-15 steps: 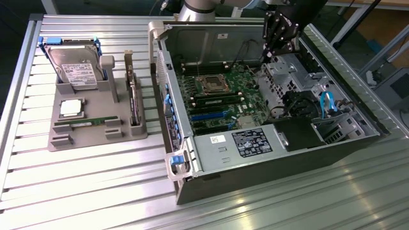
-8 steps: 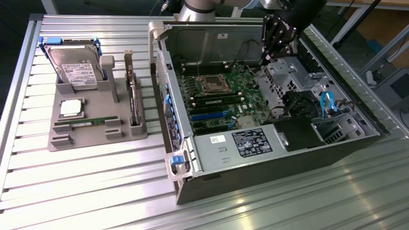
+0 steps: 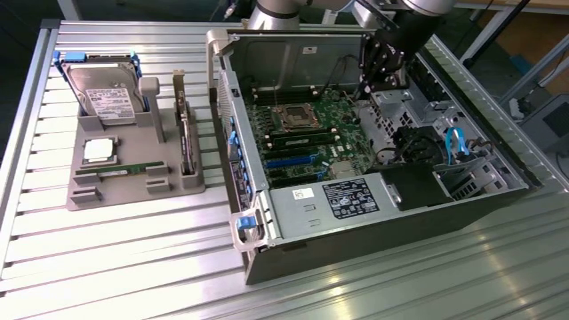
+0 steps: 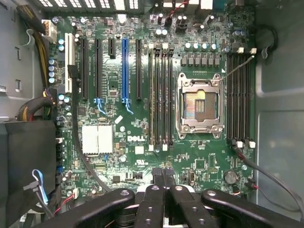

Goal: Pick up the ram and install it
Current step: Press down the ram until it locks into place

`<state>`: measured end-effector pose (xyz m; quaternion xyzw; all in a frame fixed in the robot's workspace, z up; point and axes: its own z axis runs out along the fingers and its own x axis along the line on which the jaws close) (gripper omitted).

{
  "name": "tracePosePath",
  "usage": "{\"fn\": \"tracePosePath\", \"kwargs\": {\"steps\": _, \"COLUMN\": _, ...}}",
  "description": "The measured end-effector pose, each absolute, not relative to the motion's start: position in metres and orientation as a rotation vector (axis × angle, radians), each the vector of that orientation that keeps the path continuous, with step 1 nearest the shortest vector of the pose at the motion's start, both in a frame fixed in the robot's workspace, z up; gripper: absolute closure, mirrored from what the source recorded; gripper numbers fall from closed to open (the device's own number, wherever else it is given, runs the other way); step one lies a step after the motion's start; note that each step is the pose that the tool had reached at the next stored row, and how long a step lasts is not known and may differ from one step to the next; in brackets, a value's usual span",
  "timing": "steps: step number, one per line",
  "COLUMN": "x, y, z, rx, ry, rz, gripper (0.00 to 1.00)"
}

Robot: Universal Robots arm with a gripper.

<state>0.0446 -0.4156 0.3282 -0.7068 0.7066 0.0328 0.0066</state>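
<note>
Robotics lab: slatted aluminium workbench point(image 3: 116, 267), open computer case point(image 3: 356, 257), grey parts fixture point(image 3: 133, 195).

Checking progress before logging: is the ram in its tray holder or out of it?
In: the ram sits in the gray tray beside the computer case.

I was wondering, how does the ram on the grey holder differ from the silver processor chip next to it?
The ram is a long, narrow stick; the processor chip is square. The ram is green; the processor chip is silver. The processor chip lies nearer the hard drive than the ram does. Both rest on the grey holder, outside the computer case.
</note>
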Motion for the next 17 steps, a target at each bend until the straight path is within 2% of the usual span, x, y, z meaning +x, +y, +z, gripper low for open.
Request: {"fn": "tracePosePath", "kwargs": {"steps": 17, "x": 0.045, "y": -0.416, "z": 0.280, "rx": -2.211, "ry": 2.211, "rz": 0.102, "gripper": 0.90}}
